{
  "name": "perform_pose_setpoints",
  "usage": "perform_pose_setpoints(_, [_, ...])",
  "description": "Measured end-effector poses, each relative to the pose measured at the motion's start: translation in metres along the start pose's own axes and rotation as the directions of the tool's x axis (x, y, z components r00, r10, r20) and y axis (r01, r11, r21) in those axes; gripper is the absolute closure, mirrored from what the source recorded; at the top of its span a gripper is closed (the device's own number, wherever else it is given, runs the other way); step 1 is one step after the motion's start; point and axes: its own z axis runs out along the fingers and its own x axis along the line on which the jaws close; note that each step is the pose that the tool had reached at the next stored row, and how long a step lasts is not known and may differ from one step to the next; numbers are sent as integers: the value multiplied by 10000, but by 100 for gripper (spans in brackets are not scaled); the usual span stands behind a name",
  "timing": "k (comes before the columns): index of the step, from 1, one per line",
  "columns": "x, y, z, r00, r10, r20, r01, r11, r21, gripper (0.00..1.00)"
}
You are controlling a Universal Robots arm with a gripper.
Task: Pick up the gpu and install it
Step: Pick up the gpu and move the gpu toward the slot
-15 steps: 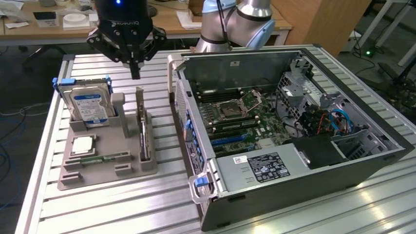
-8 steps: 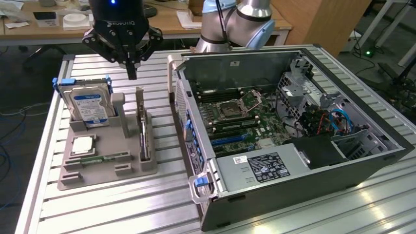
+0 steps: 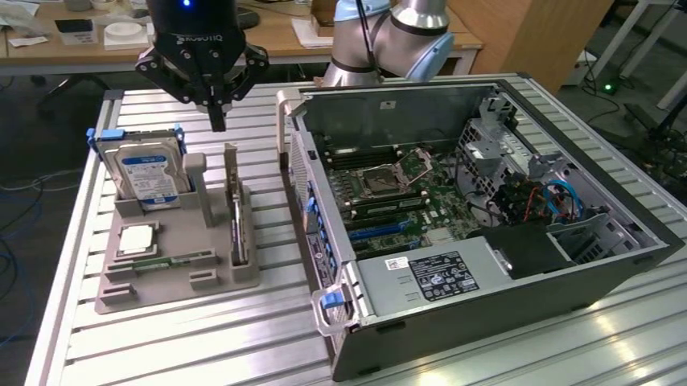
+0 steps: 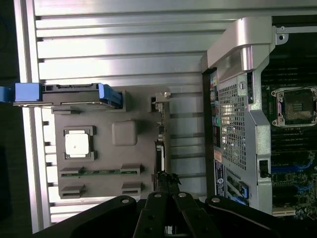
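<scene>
Nothing done yet: gpu (image 3: 236,221) on edge in a slot of the grey holder (image 3: 161,293), left of centre, neither lifted nor installed. Above it at upper left, gripper (image 3: 218,121) pinched shut, empty.

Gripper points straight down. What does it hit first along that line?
Probably the top edge of the gpu standing in the gray holder; the wrist view puts the shut gripper over one end. Alignment is unclear, so it may slip past.

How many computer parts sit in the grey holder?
4: silver hard drive upright; square silver processor flat; narrow green memory stick beside it; thin dark gpu on edge, nearest the case. None seems hidden.
</scene>
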Motion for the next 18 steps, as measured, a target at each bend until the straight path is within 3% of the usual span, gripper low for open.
perform_pose_setpoints(6, [0, 0, 0, 10000, 0, 1, 0, 10000, 0, 89])
perform_pose_setpoints(8, [0, 0, 0, 10000, 0, 1, 0, 10000, 0, 83])
perform_pose_setpoints(11, [0, 0, 0, 10000, 0, 0, 0, 10000, 0, 65])
perform_pose_setpoints(13, [0, 0, 0, 10000, 0, 1, 0, 10000, 0, 65])
perform_pose_setpoints(17, [0, 0, 0, 10000, 0, 1, 0, 10000, 1, 42])
perform_pose_setpoints(18, [0, 0, 0, 10000, 0, 1, 0, 10000, 0, 42])
